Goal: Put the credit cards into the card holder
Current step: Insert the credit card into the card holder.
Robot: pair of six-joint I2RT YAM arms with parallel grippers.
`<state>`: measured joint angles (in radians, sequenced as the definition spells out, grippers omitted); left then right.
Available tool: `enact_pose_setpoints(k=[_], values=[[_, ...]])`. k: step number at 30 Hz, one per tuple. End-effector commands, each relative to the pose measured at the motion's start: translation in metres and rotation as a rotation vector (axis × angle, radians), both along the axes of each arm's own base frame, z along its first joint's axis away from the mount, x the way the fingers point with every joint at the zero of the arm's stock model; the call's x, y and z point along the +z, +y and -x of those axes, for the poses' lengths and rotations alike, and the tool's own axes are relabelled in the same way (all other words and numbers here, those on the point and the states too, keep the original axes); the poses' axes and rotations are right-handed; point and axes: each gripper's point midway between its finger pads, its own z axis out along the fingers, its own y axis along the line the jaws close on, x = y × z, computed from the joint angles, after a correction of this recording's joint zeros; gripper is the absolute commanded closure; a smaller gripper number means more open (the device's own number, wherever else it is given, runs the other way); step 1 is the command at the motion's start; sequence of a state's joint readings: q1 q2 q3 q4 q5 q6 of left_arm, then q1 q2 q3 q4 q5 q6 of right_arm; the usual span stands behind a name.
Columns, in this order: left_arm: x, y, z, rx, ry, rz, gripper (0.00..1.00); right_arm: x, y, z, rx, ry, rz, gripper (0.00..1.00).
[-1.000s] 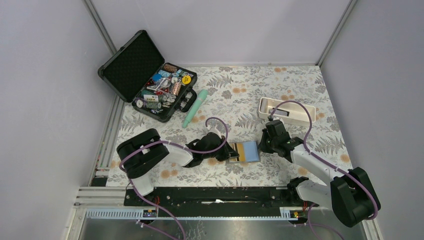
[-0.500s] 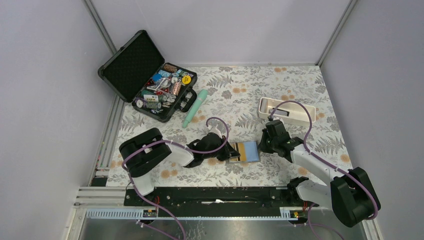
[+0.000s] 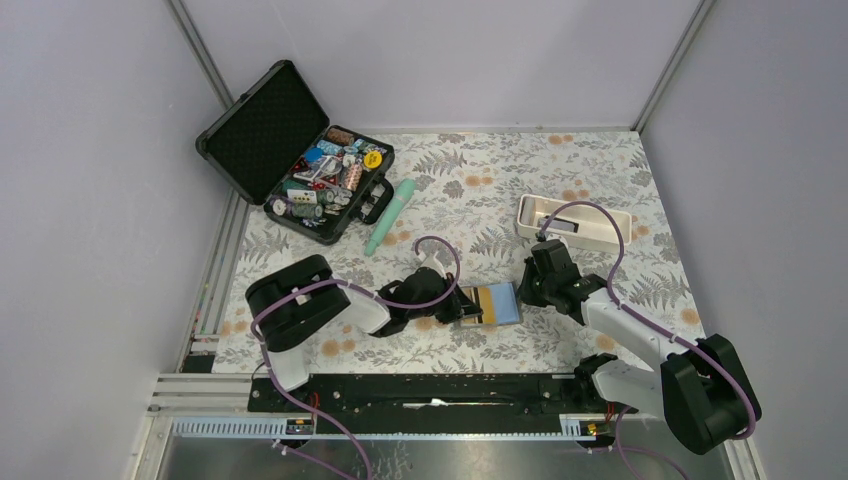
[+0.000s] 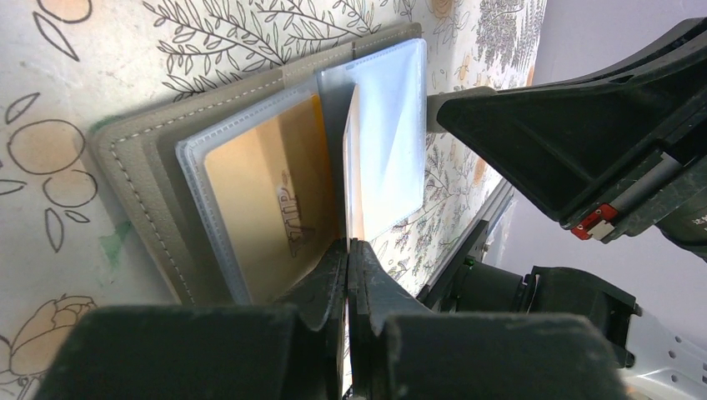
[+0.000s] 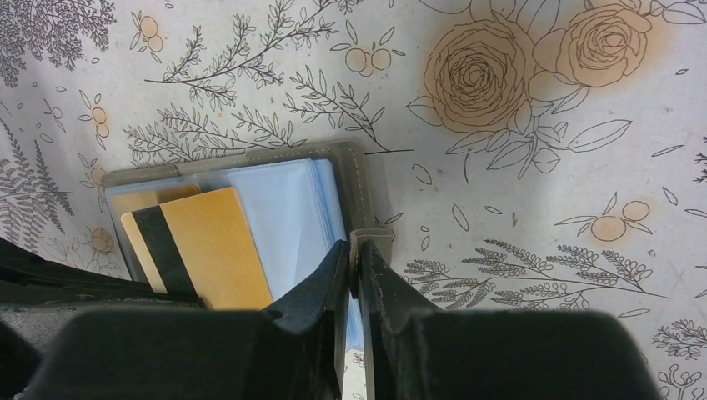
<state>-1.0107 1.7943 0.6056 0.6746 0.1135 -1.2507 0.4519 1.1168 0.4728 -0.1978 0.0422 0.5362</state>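
**Card pinched over open holder**

Above: grey-brown folding card holder (image 3: 497, 304) laid open on floral tabletop (image 3: 600, 170). Left wrist: orange-yellow plastic credit card (image 4: 353, 158) pinched edge-on by left pincer (image 4: 348, 247), long axis straight ahead over the pockets. Right wrist: holder's tab clamped by right pincer (image 5: 357, 247).

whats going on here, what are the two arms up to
Both arms are working on an open card holder. The right end effector is shut on the holder's edge and steadies it. The left end effector grips an orange-yellow card with a black stripe, held at the clear sleeves but not clearly inside one yet. Another gold card already sits in a sleeve.
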Motion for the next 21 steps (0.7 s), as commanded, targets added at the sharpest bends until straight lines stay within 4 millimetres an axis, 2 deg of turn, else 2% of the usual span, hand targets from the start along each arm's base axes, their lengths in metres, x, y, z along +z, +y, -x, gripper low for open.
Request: enact_pose_setpoints(k=[1, 21], values=[[0.002, -0.008, 0.002, -0.017, -0.011, 0.031, 1.0, 0.005, 0.003, -0.002, -0.005, 0.002, -0.014, 1.0], [-0.009, -0.01, 0.0, 0.0, 0.007, 0.028, 1.0, -0.005, 0.012, 0.007, 0.026, 0.057, -0.049, 1.0]])
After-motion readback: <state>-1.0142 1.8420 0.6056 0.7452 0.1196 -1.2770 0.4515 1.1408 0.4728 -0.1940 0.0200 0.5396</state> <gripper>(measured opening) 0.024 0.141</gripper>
